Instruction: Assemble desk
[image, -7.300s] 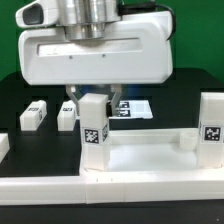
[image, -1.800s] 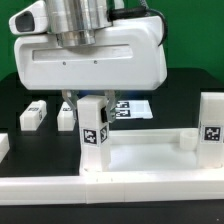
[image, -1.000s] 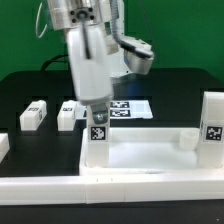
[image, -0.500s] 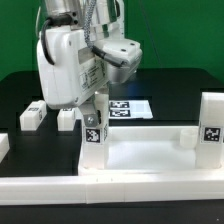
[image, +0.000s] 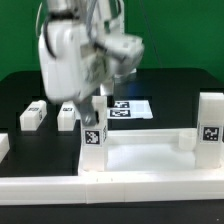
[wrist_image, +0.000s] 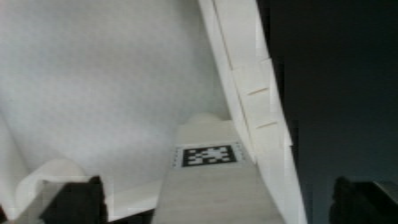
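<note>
The white desk tabletop (image: 150, 178) lies at the front, rim up. One tagged white leg (image: 93, 145) stands in its near corner socket on the exterior view's left. A second leg (image: 211, 128) stands at the right corner. My gripper (image: 95, 108) hangs right over the left leg, its fingers down around the leg's top, which they partly hide. In the wrist view the leg (wrist_image: 222, 180) with its tag rises between my two dark fingertips (wrist_image: 75, 200), with a gap on each side. The gripper (wrist_image: 217, 205) is open. The tabletop (wrist_image: 89, 80) fills the left and middle of that view.
Two loose tagged legs (image: 32, 116) (image: 67, 115) lie on the black table behind the tabletop, and another leg (image: 3, 146) shows at the exterior view's left edge. The marker board (image: 132, 108) lies flat behind the gripper.
My hand has turned about its vertical axis, from broadside to nearly edge-on. It stays over the left leg, which remains standing in its corner socket.
</note>
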